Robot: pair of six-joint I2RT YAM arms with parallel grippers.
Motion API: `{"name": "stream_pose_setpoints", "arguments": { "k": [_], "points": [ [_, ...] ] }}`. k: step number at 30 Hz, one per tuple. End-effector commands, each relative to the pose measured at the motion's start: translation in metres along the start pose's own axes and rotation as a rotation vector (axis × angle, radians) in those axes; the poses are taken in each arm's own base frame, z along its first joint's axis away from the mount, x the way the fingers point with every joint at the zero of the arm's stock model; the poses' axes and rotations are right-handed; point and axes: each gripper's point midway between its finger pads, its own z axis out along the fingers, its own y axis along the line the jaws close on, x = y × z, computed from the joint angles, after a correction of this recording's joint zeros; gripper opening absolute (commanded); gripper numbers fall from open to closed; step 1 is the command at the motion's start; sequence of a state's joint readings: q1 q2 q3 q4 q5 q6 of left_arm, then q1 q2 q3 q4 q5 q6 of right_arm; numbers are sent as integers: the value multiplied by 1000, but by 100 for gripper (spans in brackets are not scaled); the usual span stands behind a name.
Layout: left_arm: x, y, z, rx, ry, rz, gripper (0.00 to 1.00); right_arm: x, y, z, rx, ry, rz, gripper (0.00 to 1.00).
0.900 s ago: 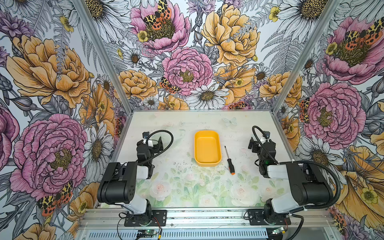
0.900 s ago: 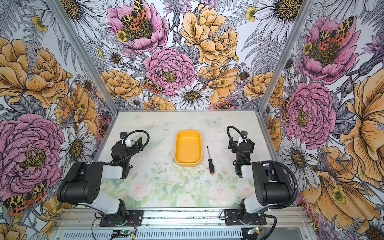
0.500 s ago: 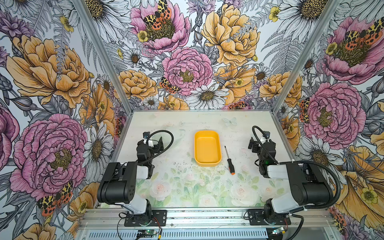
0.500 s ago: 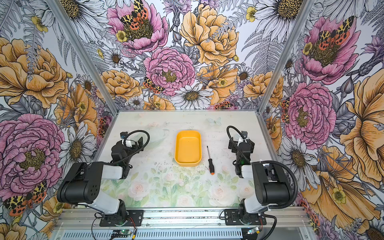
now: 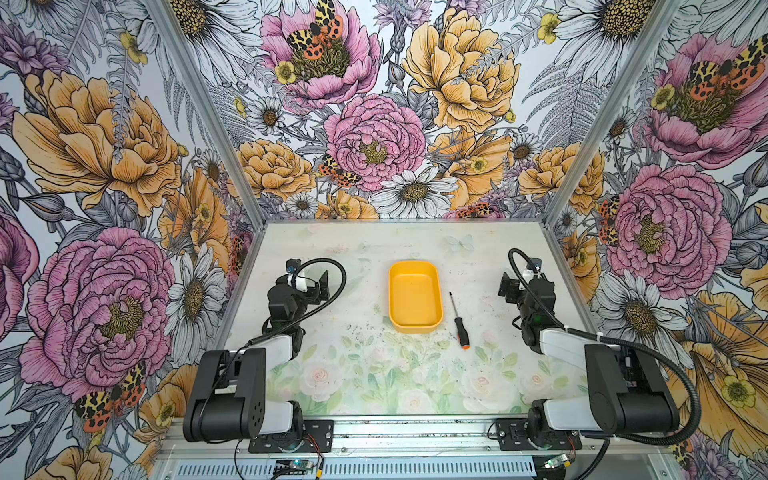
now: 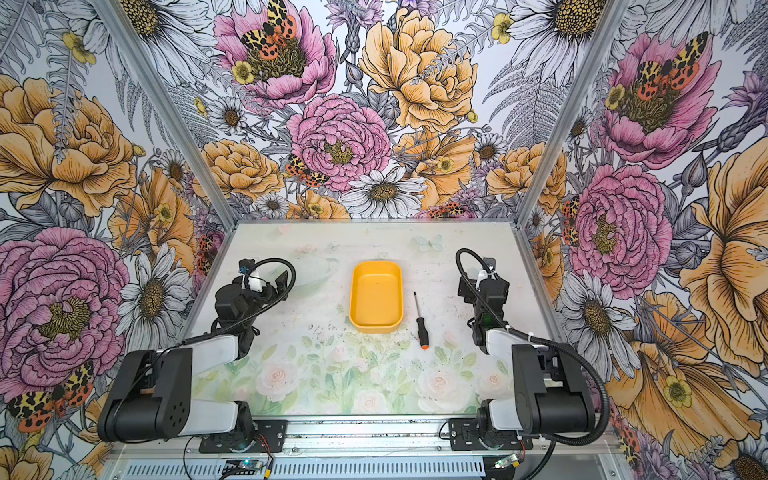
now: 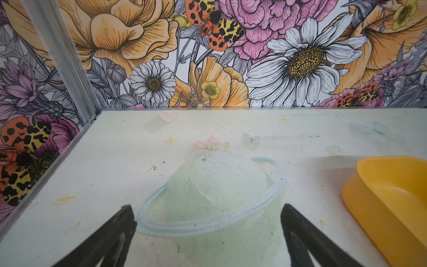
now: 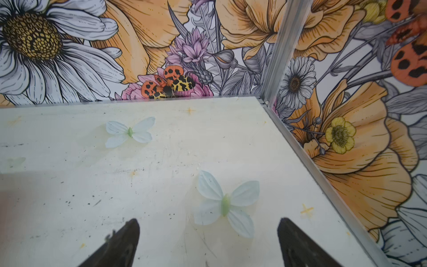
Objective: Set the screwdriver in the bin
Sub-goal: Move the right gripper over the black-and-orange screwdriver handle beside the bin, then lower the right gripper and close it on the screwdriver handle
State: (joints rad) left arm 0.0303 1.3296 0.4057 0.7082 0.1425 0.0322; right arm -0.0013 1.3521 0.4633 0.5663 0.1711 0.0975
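The screwdriver [image 5: 458, 320] [image 6: 419, 321] lies on the table just right of the bin, its thin shaft pointing away and its orange-red cap nearest the front. The yellow-orange bin [image 5: 414, 297] [image 6: 376, 297] sits mid-table with nothing in it; its corner also shows in the left wrist view [image 7: 392, 203]. My left gripper [image 5: 313, 284] [image 7: 207, 208] stands open left of the bin, over bare table. My right gripper [image 5: 509, 286] [image 8: 208, 221] is open right of the screwdriver, well apart from it, with nothing between its fingers. The screwdriver shows in neither wrist view.
Flowered walls with metal corner posts [image 5: 557, 199] close in the table on three sides. Both arm bases [image 5: 232, 411] stand along the front rail. The table top has faded prints of butterflies [image 8: 225, 205] and flowers.
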Motion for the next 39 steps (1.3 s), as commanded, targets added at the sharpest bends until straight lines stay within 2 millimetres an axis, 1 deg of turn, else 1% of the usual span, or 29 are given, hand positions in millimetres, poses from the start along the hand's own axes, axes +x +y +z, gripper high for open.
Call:
{"name": "stream_pose_setpoints", "arguments": {
  "k": [1,2,3,5,6,9,13,16,20,23,26,31,35,39],
  "points": [
    [-22,-23,-12,136,1,-33,99,-19,17,-13,-100,49,66,93],
    [-32,-37,-19,207,-20,-52,99,-22,26,-18,-160,60,94,93],
    [-40,-46,-25,243,-36,-86,99,-27,36,-23,-215,72,112,93],
    [-50,-57,-33,277,-51,-138,99,-27,52,-31,-288,122,132,93],
    [-51,-62,-37,286,-45,-156,99,-26,60,-34,-324,149,142,93],
    [-44,-69,-41,280,18,-181,99,-13,75,-43,-391,252,183,93],
    [-26,-76,-46,282,119,-233,99,17,100,-62,-457,361,199,92],
    [-10,-82,-48,294,170,-274,99,44,110,-75,-459,430,236,90],
    [12,-84,-45,281,234,-321,99,77,128,-97,-487,500,230,83],
    [16,-93,-45,316,244,-326,99,93,132,-108,-486,524,221,83],
    [17,-99,-44,317,240,-320,99,105,137,-116,-494,549,214,81],
    [22,-103,-38,321,264,-326,99,108,152,-120,-509,579,207,78],
    [27,-106,-36,328,284,-333,99,115,164,-119,-504,606,165,74],
    [31,-106,-35,327,295,-324,99,124,171,-116,-489,634,127,72]
  ]
}}
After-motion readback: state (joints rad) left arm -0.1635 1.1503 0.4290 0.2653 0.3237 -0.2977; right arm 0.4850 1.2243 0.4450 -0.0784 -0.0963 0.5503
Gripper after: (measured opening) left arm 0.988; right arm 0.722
